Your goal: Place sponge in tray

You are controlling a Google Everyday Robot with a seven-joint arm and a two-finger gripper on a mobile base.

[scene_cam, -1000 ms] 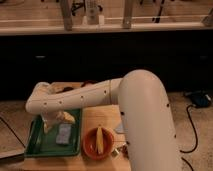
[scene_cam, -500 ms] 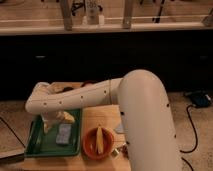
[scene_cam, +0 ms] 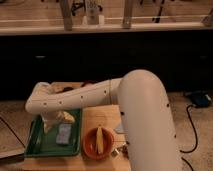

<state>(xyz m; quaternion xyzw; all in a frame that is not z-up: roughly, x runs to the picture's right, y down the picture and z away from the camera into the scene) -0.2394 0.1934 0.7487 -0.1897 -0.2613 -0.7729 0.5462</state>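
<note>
A green tray (scene_cam: 37,145) sits on the left of a wooden table. A blue-grey sponge (scene_cam: 63,134) lies flat inside the tray, toward its right side. My white arm reaches from the lower right across to the left, bending above the tray. My gripper (scene_cam: 56,118) hangs from the arm's end over the tray's far part, just above and behind the sponge.
An orange bowl (scene_cam: 99,142) holding a yellow item stands right of the tray. Small objects lie near the bowl's right side (scene_cam: 120,148). A dark counter front runs behind the table. A cable (scene_cam: 192,125) lies on the floor at right.
</note>
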